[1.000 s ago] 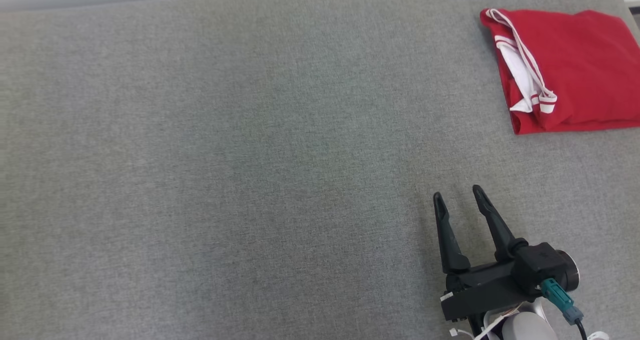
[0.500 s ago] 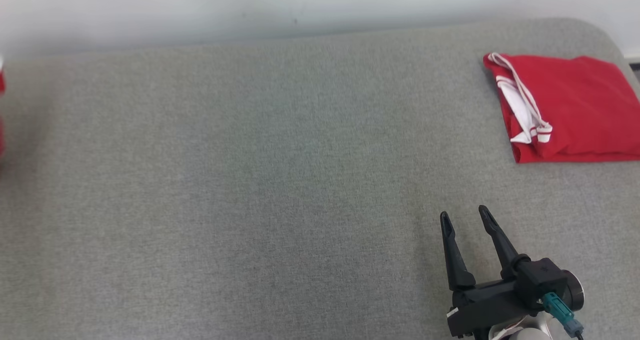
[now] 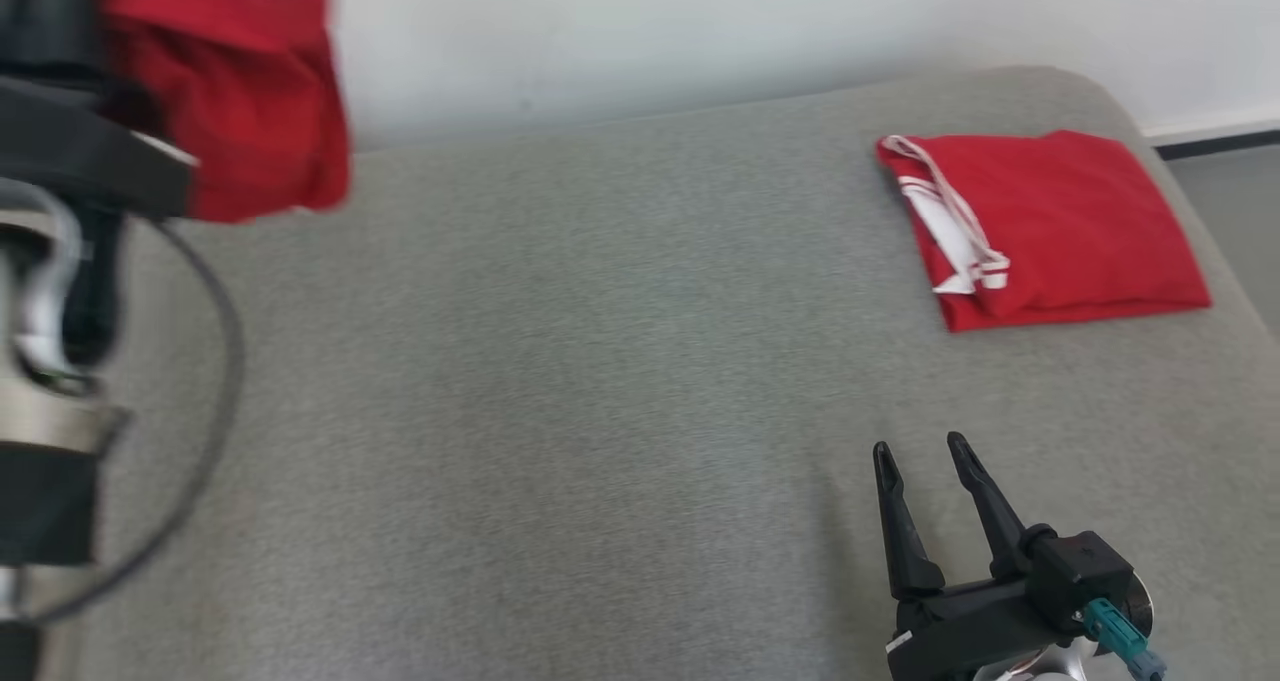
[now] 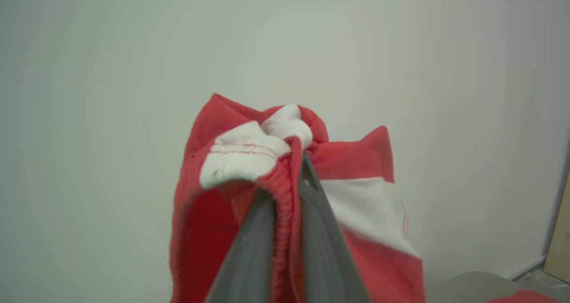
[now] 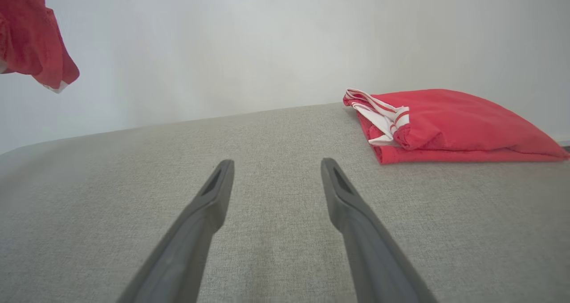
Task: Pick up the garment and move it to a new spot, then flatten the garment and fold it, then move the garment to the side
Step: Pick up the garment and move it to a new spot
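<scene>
A red garment with white panels [image 3: 250, 111] hangs in the air at the upper left of the head view, above the far left edge of the grey surface. My left gripper [image 4: 297, 169] is shut on a bunched fold of the garment [image 4: 249, 156], which drapes over both fingers. The blurred left arm [image 3: 50, 261] rises along the left edge. The hanging garment [image 5: 31, 40] also shows at the top left of the right wrist view. Low over the near right of the surface, my right gripper [image 3: 920, 451] is open with nothing between its fingers [image 5: 213, 191].
A second red-and-white garment [image 3: 1060, 226], folded flat, lies at the far right of the grey padded surface [image 3: 600, 361]; it shows as the folded garment [image 5: 445, 120] ahead and right of my right gripper. A pale wall runs behind. Floor [image 3: 1235, 201] lies past the right edge.
The head camera has tilted up and turned, shifting the whole picture. My left arm with the red garment in its grip has come into view at the upper left. The right gripper stays open.
</scene>
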Controlling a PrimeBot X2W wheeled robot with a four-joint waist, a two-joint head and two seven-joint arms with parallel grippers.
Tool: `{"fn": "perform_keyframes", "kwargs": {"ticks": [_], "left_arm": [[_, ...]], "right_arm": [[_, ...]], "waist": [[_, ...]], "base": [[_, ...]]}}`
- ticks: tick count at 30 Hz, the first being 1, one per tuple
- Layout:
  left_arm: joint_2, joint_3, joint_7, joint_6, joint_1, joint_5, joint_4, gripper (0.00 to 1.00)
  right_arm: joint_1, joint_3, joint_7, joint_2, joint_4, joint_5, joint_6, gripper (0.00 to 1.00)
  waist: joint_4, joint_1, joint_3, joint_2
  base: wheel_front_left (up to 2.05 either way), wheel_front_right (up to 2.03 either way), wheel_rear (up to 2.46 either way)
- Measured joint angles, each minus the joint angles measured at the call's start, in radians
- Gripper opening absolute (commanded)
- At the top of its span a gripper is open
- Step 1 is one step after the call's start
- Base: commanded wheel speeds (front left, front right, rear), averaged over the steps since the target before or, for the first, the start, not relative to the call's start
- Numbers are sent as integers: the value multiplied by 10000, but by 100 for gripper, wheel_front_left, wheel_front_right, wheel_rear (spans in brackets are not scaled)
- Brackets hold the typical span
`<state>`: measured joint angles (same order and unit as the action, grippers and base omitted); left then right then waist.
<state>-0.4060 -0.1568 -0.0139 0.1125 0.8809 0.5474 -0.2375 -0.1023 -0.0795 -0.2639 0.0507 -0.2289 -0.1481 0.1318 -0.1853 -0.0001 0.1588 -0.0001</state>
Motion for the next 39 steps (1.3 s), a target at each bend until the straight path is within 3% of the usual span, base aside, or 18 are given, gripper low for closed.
{"fn": "perform_keyframes", "kwargs": {"ticks": [8,13,21,31,32,33,39], "left_arm": [[1386,-1030,121,-251,-1067,174,1078,0],[2190,-1833,15,-242,-1956,276,901,0],[2546,-2589,-631,-146,-3743,341,-650,0],[2792,-3329,-1494,59,-5004,552,-3149,0],[2857,-3365,-1616,102,-5040,616,-3231,37],[2918,-3432,-1699,107,-5072,652,-3283,100],[2943,-3377,-2148,117,-5126,800,-3001,100]], "right_arm": [[191,-71,0,0,-82,-188,0,100],[239,-186,2,-2,-161,-194,0,100],[251,-240,0,4,-355,-199,0,100],[264,-364,0,-6,-587,-100,0,100],[273,-355,0,-2,-600,-92,0,100],[308,-347,0,-2,-606,-71,0,100],[619,-173,0,-4,-625,82,0,100]], "waist": [[-782,0,-127,0],[-1168,1,-274,1],[-1308,1,-406,0],[-869,2,-598,0],[-818,2,-645,0],[-764,1,-701,0],[-347,1,-1043,0]], "base": [[0,0,0],[0,0,0],[0,0,0],[0,0,0],[0,0,0],[0,0,0],[0,0,0]]}}
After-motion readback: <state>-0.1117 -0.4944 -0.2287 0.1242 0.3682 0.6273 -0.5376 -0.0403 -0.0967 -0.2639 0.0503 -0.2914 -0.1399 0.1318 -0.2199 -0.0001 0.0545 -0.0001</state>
